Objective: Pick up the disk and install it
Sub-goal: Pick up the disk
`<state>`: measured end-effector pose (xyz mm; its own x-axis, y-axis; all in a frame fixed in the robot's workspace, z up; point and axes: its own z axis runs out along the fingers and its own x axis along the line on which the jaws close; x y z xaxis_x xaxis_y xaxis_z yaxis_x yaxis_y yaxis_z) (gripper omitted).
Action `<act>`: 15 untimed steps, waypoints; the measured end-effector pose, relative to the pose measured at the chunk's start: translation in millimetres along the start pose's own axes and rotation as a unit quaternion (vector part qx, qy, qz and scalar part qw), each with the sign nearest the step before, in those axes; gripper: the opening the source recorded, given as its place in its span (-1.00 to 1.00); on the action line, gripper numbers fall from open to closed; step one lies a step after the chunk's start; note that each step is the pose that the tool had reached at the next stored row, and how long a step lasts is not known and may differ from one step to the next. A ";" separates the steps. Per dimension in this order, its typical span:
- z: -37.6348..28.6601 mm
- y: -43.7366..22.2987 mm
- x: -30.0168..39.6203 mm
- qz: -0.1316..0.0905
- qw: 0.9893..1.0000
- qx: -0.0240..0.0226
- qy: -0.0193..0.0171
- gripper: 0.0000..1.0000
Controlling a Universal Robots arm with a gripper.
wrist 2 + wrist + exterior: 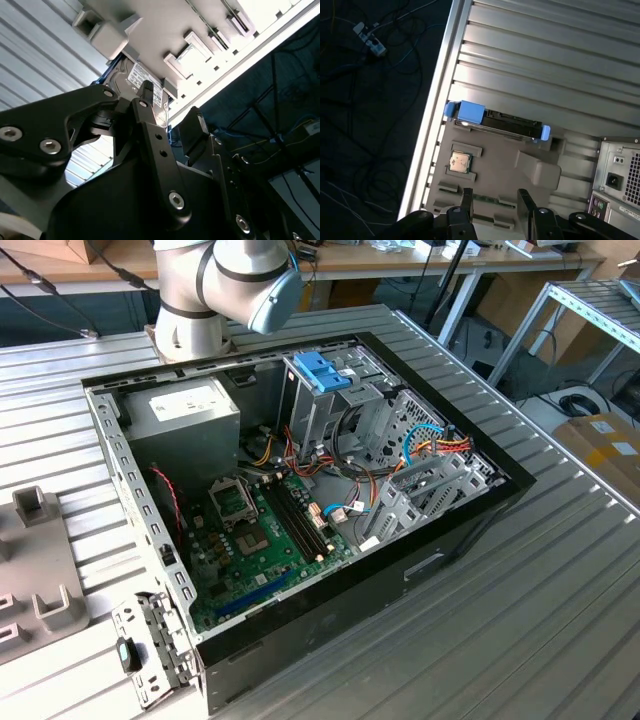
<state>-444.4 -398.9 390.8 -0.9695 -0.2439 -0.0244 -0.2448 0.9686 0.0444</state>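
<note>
In the second wrist view the disk point(142, 79) stands against the grey fixture tray point(165, 25), and one black finger point(151, 125) of the gripper point(171, 102) covers part of its labelled face. In the first wrist view the disk point(500, 122) stands edge-on in the tray point(495, 167), its broad faces hidden; the gripper point(495, 195) over the tray and the computer case point(620, 180) beside it are cut off by the picture's edge. In the exterior view the tray point(45, 555) runs off the picture's edge, and the robot arm point(220, 280) beyond it is cropped above its base.
</note>
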 end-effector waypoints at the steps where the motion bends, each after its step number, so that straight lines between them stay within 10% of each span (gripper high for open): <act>1: 0.0 0.0 0.0 -0.007 1.000 0.000 0.000 -0.04; 15: 0.1 0.0 0.0 -0.065 0.998 -0.002 0.003 -0.04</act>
<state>-444.5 -398.9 390.8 -0.9296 -0.3677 -0.0245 -0.3685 0.9286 0.0443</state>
